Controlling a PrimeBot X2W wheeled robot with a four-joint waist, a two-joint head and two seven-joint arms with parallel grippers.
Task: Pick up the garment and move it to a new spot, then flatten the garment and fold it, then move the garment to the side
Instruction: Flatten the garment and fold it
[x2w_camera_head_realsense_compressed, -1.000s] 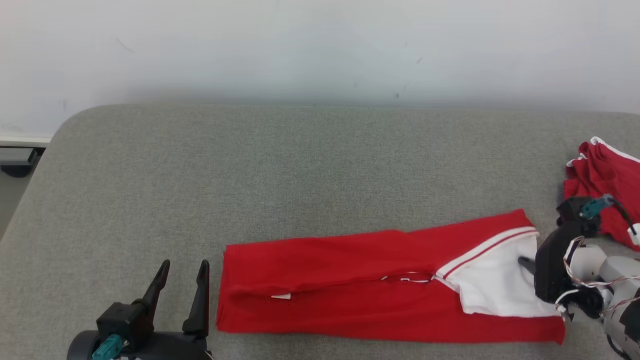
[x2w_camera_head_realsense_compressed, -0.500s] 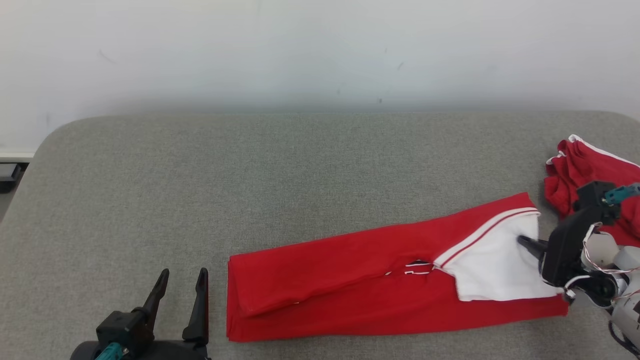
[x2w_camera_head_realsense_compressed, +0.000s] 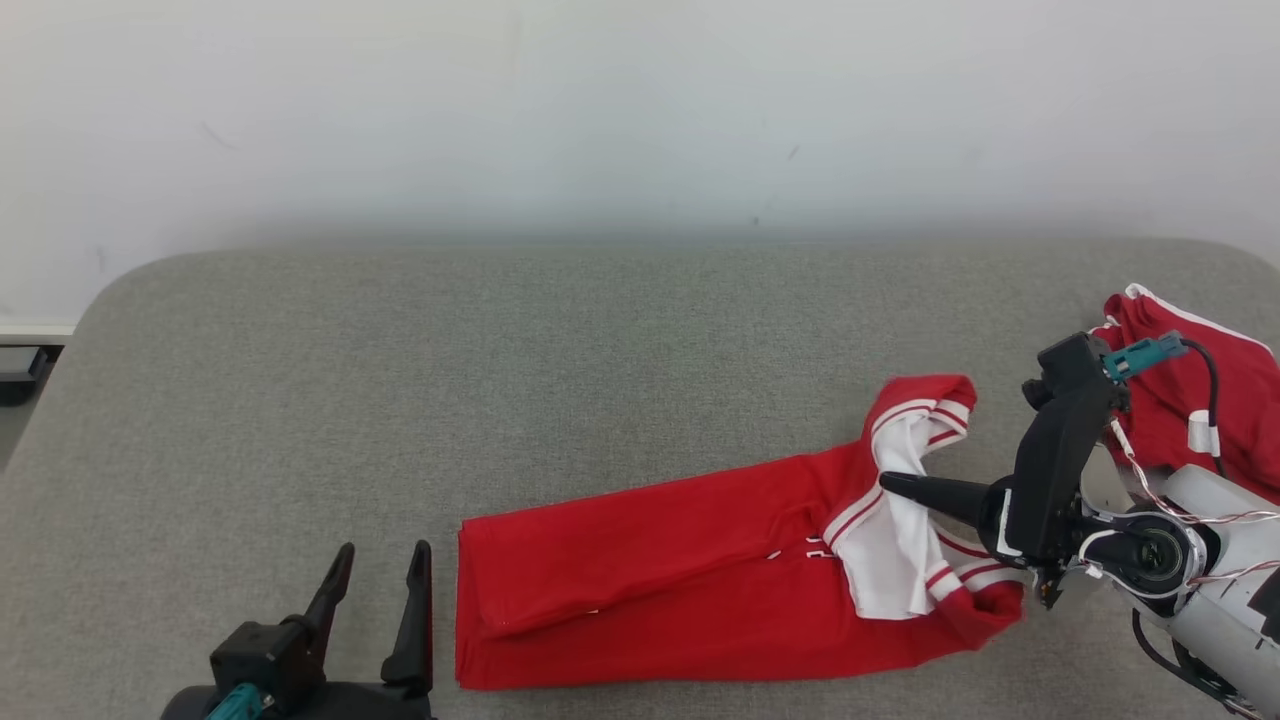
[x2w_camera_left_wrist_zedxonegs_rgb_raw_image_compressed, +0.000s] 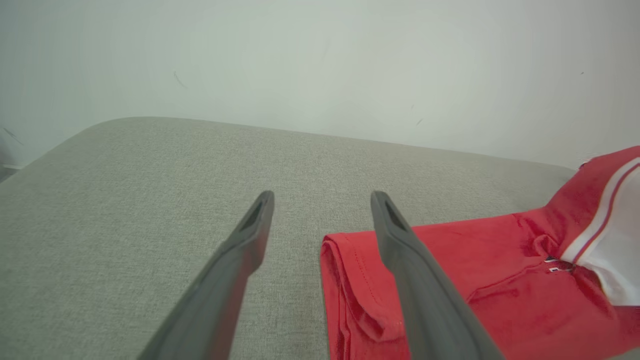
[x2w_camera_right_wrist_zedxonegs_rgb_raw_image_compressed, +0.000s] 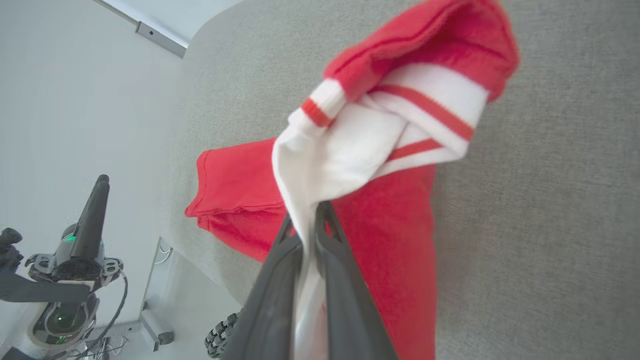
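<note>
Your right gripper (x2w_camera_head_realsense_compressed: 884, 483), at centre right of the head view, is clamped shut on the white-lined end of the garment (x2w_camera_head_realsense_compressed: 650, 570). The garment lies as a long red band across the lower middle of the frame on the grey padded surface (x2w_camera_head_realsense_compressed: 500, 350), with its right end lifted and bunched. The pinch looks thin: in the right wrist view only a narrow strip of white cloth runs between the fingers, so a quick pull may slip it free. The left end is unheld. Your left gripper (x2w_camera_head_realsense_compressed: 384, 548), lower left, stands wide and empty just beside that folded edge, so dragging may skew or undo the fold. Watch the second red garment (x2w_camera_head_realsense_compressed: 1200, 400) at the right edge, close behind your right wrist: a swing that way may snag it.
</note>
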